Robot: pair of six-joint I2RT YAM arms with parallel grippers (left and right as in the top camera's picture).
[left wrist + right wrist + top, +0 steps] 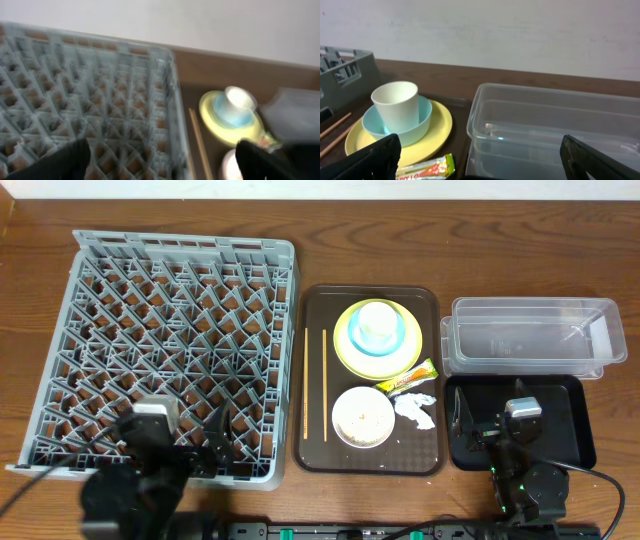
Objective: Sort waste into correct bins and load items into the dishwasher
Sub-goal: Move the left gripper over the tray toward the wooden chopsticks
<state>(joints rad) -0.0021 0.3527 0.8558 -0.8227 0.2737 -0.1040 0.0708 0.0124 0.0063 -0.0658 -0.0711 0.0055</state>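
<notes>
Start of the sort: everything sits on the serving tray (315, 455), nothing picked.
The napkin (415, 410) and wrapper (413, 377) lie beside the white bowl (363, 418) of scraps; the cup (377, 323), blue bowl (397, 338) and plate (345, 348) are stacked, with the chopsticks (324, 385) alongside. The rack (170, 310), clear tub (530, 335) and black tray (570, 430) look empty. The left gripper (165, 160) hangs spread over the rack's near edge and the right gripper (482, 157) spread above the black tray. Next, probably, the left moves forward over the rack.

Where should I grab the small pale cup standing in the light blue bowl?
The small pale cup stands upright, its base sunk in the light blue bowl, so only the upper wall is free. I'd pinch the rim from above, one jaw inside the open mouth, one outside.
</notes>
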